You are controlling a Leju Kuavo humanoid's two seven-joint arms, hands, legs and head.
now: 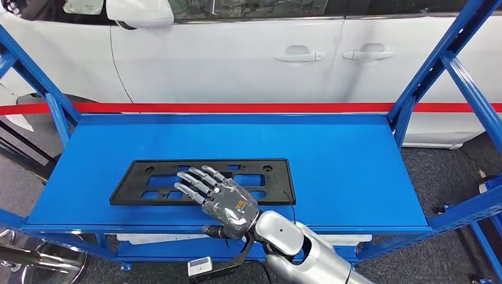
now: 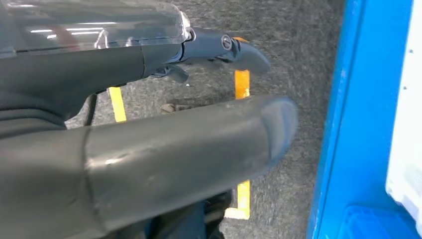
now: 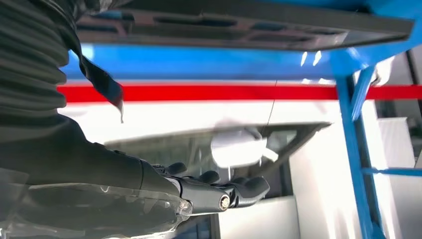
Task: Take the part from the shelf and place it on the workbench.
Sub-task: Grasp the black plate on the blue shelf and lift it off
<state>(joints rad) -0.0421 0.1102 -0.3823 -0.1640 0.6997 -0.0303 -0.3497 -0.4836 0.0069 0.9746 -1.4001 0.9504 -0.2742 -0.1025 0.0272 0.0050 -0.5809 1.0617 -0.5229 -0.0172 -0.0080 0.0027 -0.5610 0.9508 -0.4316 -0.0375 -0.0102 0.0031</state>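
The part is a flat black plate frame (image 1: 260,174) with several cut-outs, lying near the front edge of the blue shelf (image 1: 343,160). My right hand (image 1: 222,198) reaches in from the front and hovers over the frame's middle, palm down, fingers (image 1: 195,180) stretched out and spread, holding nothing. In the right wrist view the frame (image 3: 224,25) lies on the blue shelf (image 3: 199,62), with a gap between it and the straight fingers (image 3: 239,189). My left hand (image 2: 189,144) hangs beside the shelf above the floor, thumb and fingers apart, empty.
Blue shelf uprights (image 1: 426,77) and slanted braces frame both sides. Behind the shelf run a red band (image 1: 237,107) and a white car (image 1: 237,53). Grey carpet with yellow floor marks (image 2: 242,84) lies below, beside a blue shelf post (image 2: 358,124).
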